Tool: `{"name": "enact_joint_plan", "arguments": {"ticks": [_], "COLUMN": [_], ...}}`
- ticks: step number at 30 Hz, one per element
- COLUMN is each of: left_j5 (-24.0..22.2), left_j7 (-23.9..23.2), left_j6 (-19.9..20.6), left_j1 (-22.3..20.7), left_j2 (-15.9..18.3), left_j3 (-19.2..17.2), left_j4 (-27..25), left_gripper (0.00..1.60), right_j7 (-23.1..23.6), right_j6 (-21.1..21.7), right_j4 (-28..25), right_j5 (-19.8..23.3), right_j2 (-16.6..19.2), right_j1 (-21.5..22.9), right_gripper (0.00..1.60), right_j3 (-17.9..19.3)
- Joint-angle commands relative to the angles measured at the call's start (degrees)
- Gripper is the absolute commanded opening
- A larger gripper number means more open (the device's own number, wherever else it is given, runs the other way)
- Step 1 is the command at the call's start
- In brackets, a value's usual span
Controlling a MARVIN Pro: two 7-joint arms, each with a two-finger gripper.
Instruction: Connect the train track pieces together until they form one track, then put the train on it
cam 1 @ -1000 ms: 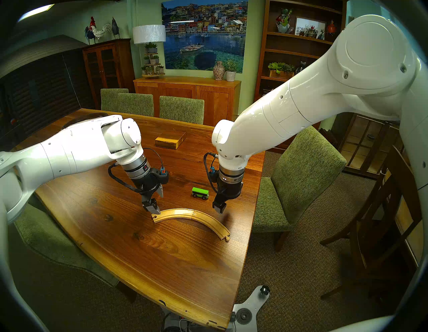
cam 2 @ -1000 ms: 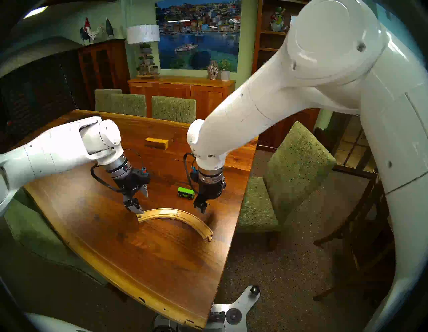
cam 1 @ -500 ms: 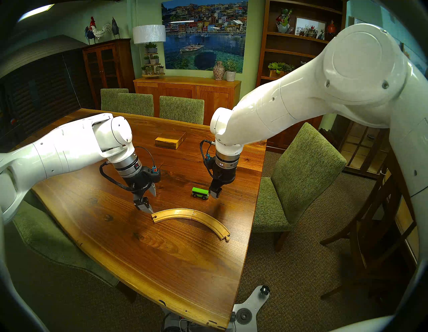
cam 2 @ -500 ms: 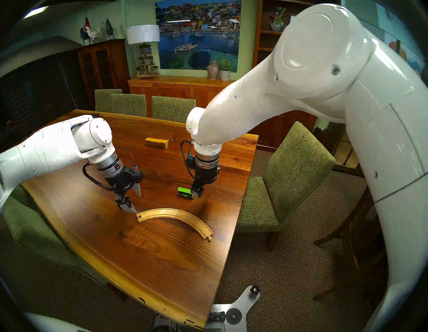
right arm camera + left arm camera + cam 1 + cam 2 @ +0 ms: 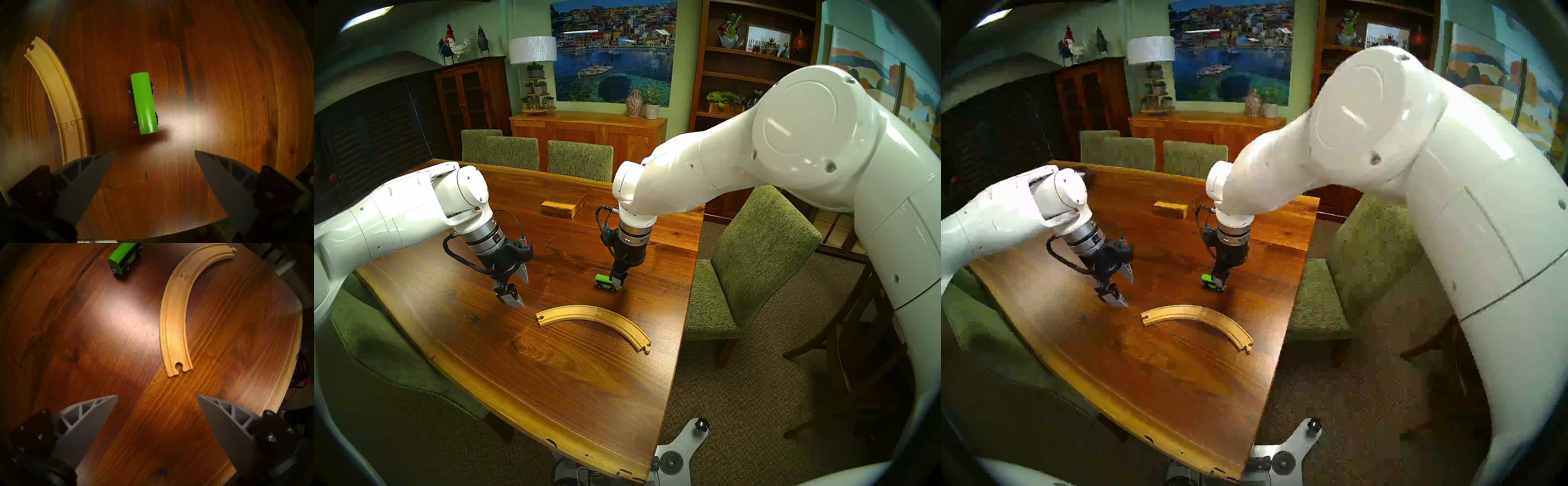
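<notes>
The two curved pale wooden track pieces [image 5: 593, 319] lie flat on the dark reddish-brown wooden surface [image 5: 551, 390], already locked into one arc. Each piece carries twin shallow grooves running its whole length. The joint shows as a jigsaw-like seam near the middle of the arc, a round peg seated in a keyhole socket [image 5: 182, 276]. The end of the arc on the robot's left has an empty round socket cut into it [image 5: 178, 365], and the end nearer the robot's right, close to the surface's edge, ends in a small projecting peg [image 5: 647, 349]. The wood is light honey-yellow with a smooth, unpainted finish.

The small bright green boxy toy train [image 5: 144, 103] stands on its black wheels on the bare surface, just beyond the arc and apart from it, not on the grooves. From above its roof is plain, glossy green, with silver axle ends showing at the sides; in the left wrist view its dark side windows and wheels are visible [image 5: 124, 258].

The right end effector [image 5: 155, 153] points down right above the train, its two dark fingers spread wide with nothing between them. The left end effector [image 5: 157, 397] hangs over bare surface beside the socket end of the arc, its grey fingers also spread apart and empty.

A rectangular yellow-brown wooden box [image 5: 563, 206] sits farther back on the surface.
</notes>
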Motion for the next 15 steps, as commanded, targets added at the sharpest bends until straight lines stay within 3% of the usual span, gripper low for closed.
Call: {"name": "enact_joint_plan", "arguments": {"ticks": [1, 15], "left_j5": [0.0, 0.0], "left_j7": [-0.4, -0.8], "left_j6": [-0.5, -1.2], "left_j1": [-2.3, -2.2], "left_j2": [0.2, 0.1], "left_j3": [-1.4, -1.4], "left_j4": [0.0, 0.4], "left_gripper": [1.60, 1.60], "right_j7": [3.5, 11.1], "right_j6": [-0.7, -2.3], "right_j4": [6.4, 17.3], "right_j5": [-2.5, -5.9], "right_j2": [-2.1, -5.3], "right_j1": [-0.9, -6.5], "right_gripper": [1.60, 1.60], "right_j3": [-0.5, -3.0]}}
